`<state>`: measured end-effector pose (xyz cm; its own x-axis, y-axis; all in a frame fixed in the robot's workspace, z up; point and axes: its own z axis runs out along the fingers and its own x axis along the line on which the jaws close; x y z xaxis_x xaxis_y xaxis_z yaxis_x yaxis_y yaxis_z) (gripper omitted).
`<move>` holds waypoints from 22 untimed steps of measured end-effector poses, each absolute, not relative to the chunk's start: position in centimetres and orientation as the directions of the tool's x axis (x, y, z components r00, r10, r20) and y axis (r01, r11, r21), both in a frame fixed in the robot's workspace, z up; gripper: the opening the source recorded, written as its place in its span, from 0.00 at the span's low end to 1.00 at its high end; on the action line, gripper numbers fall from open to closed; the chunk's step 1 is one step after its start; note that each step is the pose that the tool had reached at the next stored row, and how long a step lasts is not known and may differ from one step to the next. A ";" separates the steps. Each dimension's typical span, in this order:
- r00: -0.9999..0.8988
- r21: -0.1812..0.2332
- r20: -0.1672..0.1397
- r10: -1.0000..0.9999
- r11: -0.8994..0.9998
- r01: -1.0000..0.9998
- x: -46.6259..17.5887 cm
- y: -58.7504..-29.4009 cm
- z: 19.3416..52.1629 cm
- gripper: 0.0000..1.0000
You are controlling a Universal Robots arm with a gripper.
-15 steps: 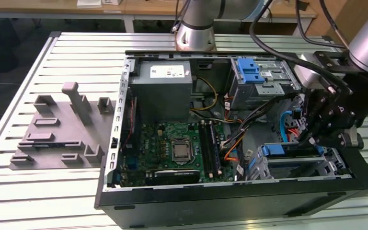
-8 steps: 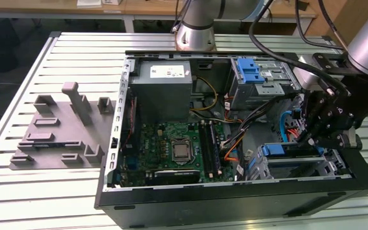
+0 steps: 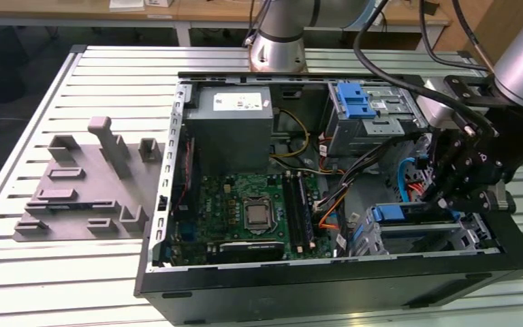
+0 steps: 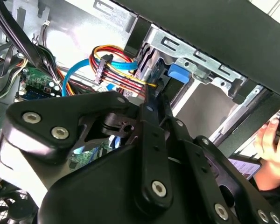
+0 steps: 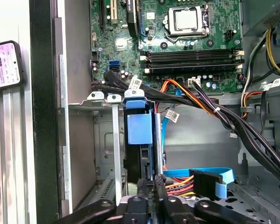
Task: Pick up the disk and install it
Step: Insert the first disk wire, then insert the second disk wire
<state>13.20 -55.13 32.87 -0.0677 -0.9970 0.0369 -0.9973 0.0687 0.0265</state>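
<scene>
The disk [image 5: 140, 130] stands on edge in the drive cage [image 5: 102, 140] at the front corner of the open computer case, its blue caddy end [image 3: 398, 212] facing up. My gripper [image 5: 150, 184] is right at the disk's near end, fingers drawn together with barely a gap. In the second wrist view the gripper [image 4: 154, 93] points at the blue caddy tab [image 4: 179, 73] just beyond its tips. In the exterior view the gripper [image 3: 438, 201] hangs inside the case, beside the cage on the exterior view's right. Whether the tips pinch the caddy is hidden.
Red, orange and blue cables [image 5: 196, 179] run beside the cage. Black cable bundles [image 5: 224, 116] cross above it, next to the motherboard [image 3: 252, 211]. A grey power supply [image 3: 234, 122] and a second cage with a blue latch [image 3: 353, 99] sit at the back. A grey fixture [image 3: 89, 184] lies outside. A phone lies on the table near a person's hand [image 4: 270, 140].
</scene>
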 end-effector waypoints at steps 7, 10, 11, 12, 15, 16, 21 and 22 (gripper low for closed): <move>-0.068 0.026 0.038 -0.997 0.069 -0.997 13.2 -55.1 34.0 0.24; -0.068 0.026 0.037 -0.997 0.069 -0.997 13.2 -55.1 34.0 0.22; -0.068 0.026 0.037 -0.997 0.069 -0.997 13.2 -55.1 34.0 0.16; -0.068 0.026 0.037 -0.997 0.069 -0.997 13.2 -55.1 34.0 0.16; -0.068 0.026 0.037 -0.997 0.069 -0.997 13.2 -55.1 34.0 0.11; -0.068 0.026 0.037 -0.997 0.069 -0.997 13.2 -55.1 34.0 0.11; -0.068 0.026 0.035 -0.997 0.069 -0.997 13.2 -55.1 34.0 0.11; -0.068 0.026 0.035 -0.997 0.069 -0.997 13.2 -55.1 34.0 0.11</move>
